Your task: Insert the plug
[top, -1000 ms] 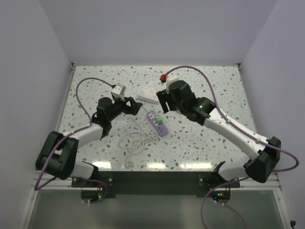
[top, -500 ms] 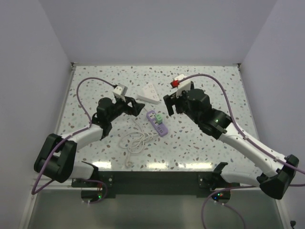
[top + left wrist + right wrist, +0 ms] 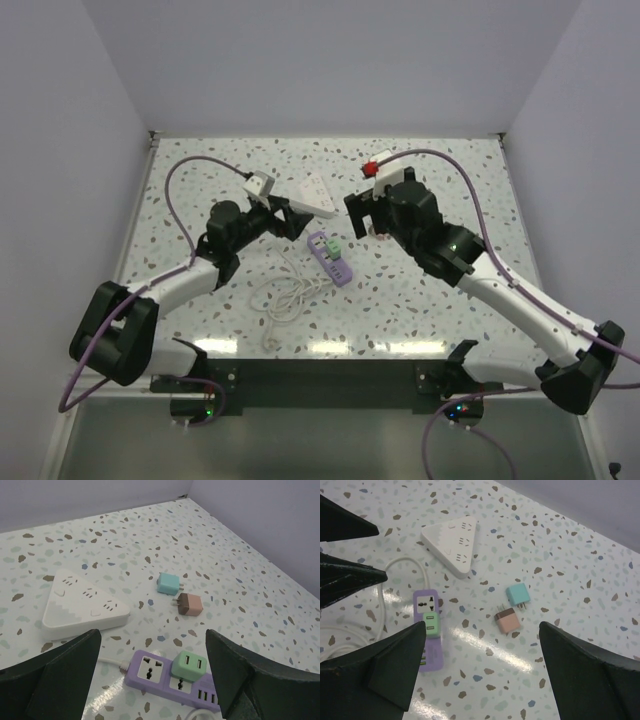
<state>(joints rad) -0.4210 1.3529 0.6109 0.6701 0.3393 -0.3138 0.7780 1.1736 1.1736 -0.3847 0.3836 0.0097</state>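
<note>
Terrazzo table: left gripper over purple power strip, right gripper above teal plug and brown plug. Both jaws spread, empty.

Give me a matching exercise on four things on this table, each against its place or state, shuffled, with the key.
1 green adapter
2 teal adapter
3 purple strip
4 white triangular block

A white cord runs from it
B lies loose beside the brown adapter
C no plug in it
D plugged into the strip

Pairs: 1-D, 2-B, 3-A, 4-C
</note>
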